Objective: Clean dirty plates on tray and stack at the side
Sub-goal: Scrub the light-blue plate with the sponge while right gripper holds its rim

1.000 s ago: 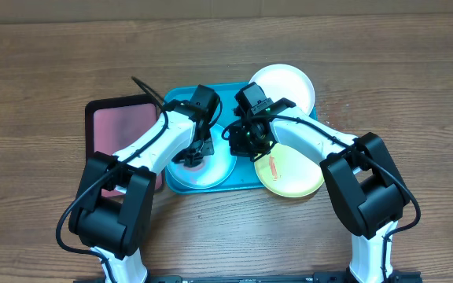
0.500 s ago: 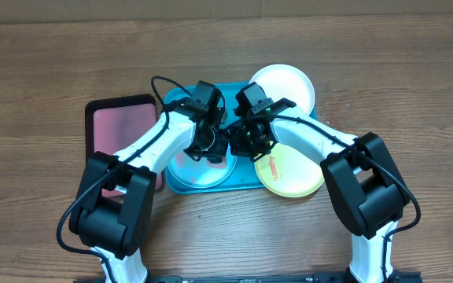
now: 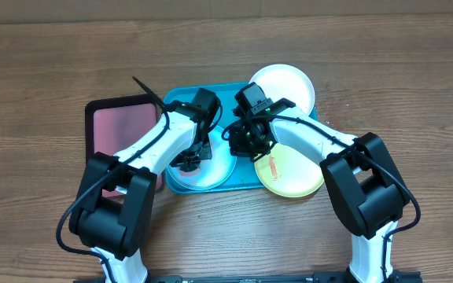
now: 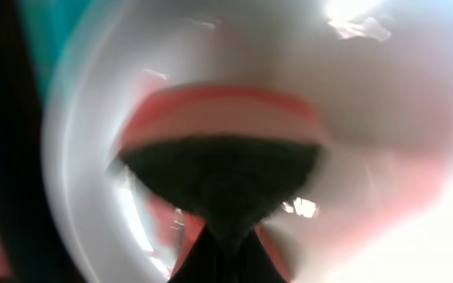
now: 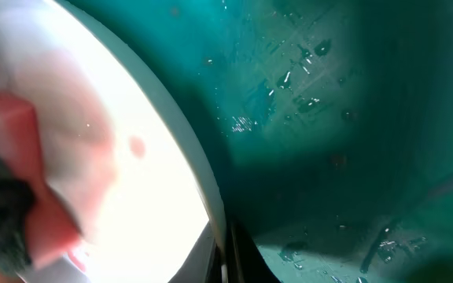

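Plates (image 3: 285,82): three. Left end effector (image 3: 193,158) pinches one sponge (image 4: 219,118); right end effector (image 3: 246,142) pressed together.

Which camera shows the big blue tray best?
The overhead view: it shows the whole shape of the tray, though the arms cover part. The right wrist view shows only a close patch of its wet floor; the left wrist view, a blurred teal sliver.

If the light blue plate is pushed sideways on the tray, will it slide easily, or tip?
Probably it slides easily: the tray shows water drops. The light blue plate looks shallow and wide, so tipping seems unlikely.
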`<action>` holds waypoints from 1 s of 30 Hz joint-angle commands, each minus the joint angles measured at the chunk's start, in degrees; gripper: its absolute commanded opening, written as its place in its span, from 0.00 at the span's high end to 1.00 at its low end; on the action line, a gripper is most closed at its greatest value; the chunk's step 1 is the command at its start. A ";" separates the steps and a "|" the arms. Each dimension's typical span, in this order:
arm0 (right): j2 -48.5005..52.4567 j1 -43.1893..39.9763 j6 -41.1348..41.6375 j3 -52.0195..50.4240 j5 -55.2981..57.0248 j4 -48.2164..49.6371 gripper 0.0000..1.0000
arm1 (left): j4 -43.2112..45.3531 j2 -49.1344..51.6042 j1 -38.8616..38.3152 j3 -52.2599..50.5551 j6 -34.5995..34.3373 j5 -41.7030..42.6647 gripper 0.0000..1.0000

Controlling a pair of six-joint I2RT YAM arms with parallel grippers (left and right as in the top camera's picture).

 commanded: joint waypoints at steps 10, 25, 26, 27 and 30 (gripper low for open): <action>0.87 0.22 -0.15 -0.39 0.07 0.15 0.96 | 10.51 -0.96 0.09 -0.09 19.89 20.13 0.96; 0.87 0.22 -0.17 -0.39 0.07 0.20 0.96 | -1.60 -0.96 -0.07 -0.09 14.34 17.14 0.96; 0.87 0.22 -0.17 -0.39 0.07 0.20 0.96 | -1.57 -0.96 -0.07 -0.09 17.07 20.41 0.96; 0.87 0.22 -0.17 -0.39 0.07 0.20 0.96 | -1.25 -0.96 -0.07 -0.09 20.28 23.89 0.96; 0.87 0.22 -0.15 -0.39 0.07 0.20 0.96 | 2.43 -0.96 -0.07 -0.09 23.96 27.10 0.96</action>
